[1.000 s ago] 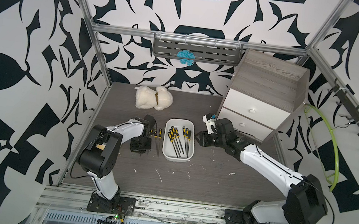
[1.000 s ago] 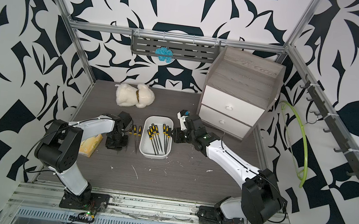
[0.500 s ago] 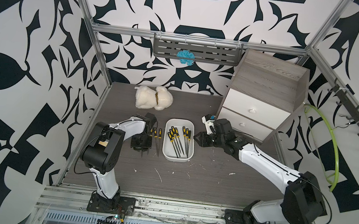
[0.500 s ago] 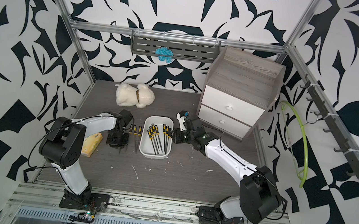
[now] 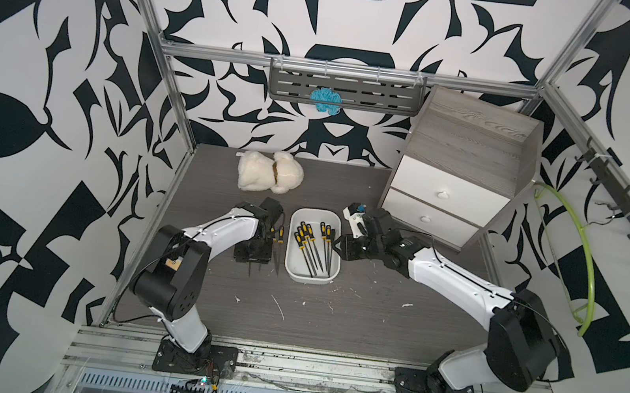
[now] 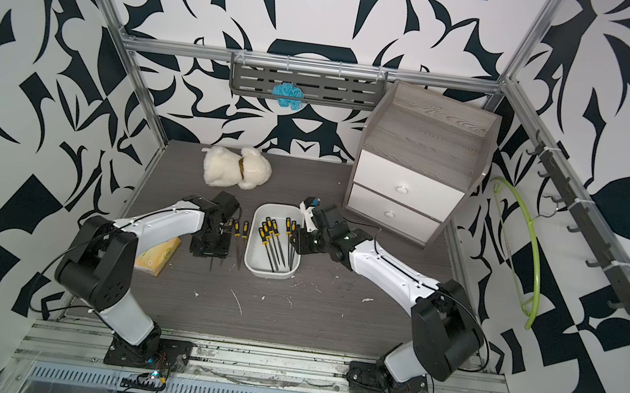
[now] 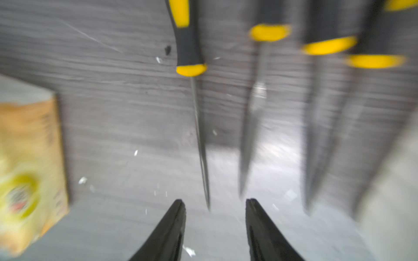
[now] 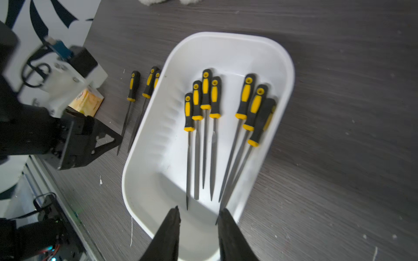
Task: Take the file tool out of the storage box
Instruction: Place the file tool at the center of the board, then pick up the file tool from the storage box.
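Note:
The white storage box (image 5: 290,249) sits mid-table in both top views, its rim (image 8: 291,74) large in the right wrist view. Several file tools (image 8: 204,126) with yellow-and-black handles lie side by side inside it. Four more files (image 8: 130,106) lie on the table beside its left wall. My left gripper (image 7: 215,201) hovers low over those, open and empty, with one file (image 7: 199,126) lying just ahead of the jaws. My right gripper (image 8: 199,210) is open over the box's right end, the blade tips just ahead of its fingers.
A white plush toy (image 5: 270,171) lies at the back. The grey cabinet (image 5: 455,183) with two white drawers stands back right, close behind my right arm. A yellow carton (image 6: 157,253) lies under my left arm. A green hoop (image 5: 582,257) hangs on the right wall.
My left gripper's jaws have parted from shut to open above the table files. My right gripper has slid left toward the box's rim and its jaws have narrowed a little.

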You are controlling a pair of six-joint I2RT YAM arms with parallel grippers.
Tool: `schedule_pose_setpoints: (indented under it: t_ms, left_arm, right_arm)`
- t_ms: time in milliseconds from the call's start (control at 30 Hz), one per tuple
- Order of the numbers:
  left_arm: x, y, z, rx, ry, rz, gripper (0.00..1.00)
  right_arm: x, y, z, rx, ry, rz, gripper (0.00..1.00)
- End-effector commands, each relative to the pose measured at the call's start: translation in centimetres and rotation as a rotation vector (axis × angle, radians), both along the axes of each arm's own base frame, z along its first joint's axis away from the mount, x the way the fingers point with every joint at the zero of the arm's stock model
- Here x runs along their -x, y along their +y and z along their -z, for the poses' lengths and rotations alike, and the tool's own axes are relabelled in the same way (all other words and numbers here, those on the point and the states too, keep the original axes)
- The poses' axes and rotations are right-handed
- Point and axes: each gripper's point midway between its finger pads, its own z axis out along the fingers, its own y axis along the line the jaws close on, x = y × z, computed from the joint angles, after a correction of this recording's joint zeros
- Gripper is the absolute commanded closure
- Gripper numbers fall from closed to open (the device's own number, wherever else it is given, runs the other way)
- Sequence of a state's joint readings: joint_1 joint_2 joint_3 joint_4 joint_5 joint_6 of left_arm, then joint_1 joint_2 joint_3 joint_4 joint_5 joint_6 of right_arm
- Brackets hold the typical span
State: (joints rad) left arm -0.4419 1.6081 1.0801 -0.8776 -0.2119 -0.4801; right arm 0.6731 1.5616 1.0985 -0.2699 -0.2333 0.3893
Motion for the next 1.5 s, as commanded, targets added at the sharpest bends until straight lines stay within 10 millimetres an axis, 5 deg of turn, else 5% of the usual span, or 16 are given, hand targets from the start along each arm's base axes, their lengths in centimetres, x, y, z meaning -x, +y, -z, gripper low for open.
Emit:
schedule_pose_setpoints:
  t_ms: [0, 33, 133, 233, 433, 633, 833, 1067, 1467]
  left_arm:
    - [-0.9, 0.7, -4.6, -0.017, -0.123, -0.041, 0.5]
    - [-1.6, 0.3, -5.6, 0.018, -0.182, -0.042, 0.5]
    - [-4.4, -5.5, -8.8, 0.399, -0.47, 0.032, 0.51]
    - [-3.5, -9.3, -12.7, 0.711, -0.582, 0.104, 0.49]
    - [-2.1, -13.1, -10.6, 0.961, -0.451, 0.139, 0.46]
    - [-2.4, -13.0, -9.2, 0.941, -0.448, 0.124, 0.46]
    - [-1.9, -12.2, -10.4, 0.92, -0.497, 0.135, 0.46]
    - [-1.7, -12.1, -11.0, 0.924, -0.503, 0.145, 0.46]
    - [-1.2, -11.9, -11.7, 0.928, -0.519, 0.155, 0.46]
  right_arm:
    - [-2.3, 1.6, -0.3, 0.102, -0.013, -0.029, 0.72]
    - [-2.9, 1.9, 0.6, 0.129, 0.004, -0.03, 0.73]
    - [-4.9, 3.6, 2.7, 0.162, 0.03, -0.042, 0.75]
    - [-5.8, 5.0, 4.9, 0.178, 0.088, -0.053, 0.76]
    - [-6.9, 5.5, 7.0, 0.247, 0.081, -0.066, 0.77]
    - [-7.9, 5.6, 7.7, 0.3, 0.052, -0.062, 0.77]
    - [-8.9, 6.3, 7.6, 0.31, 0.028, -0.064, 0.73]
    - [-10.0, 6.2, 10.2, 0.394, 0.046, -0.066, 0.72]
    - [-9.3, 5.7, 11.6, 0.465, 0.053, -0.058, 0.74]
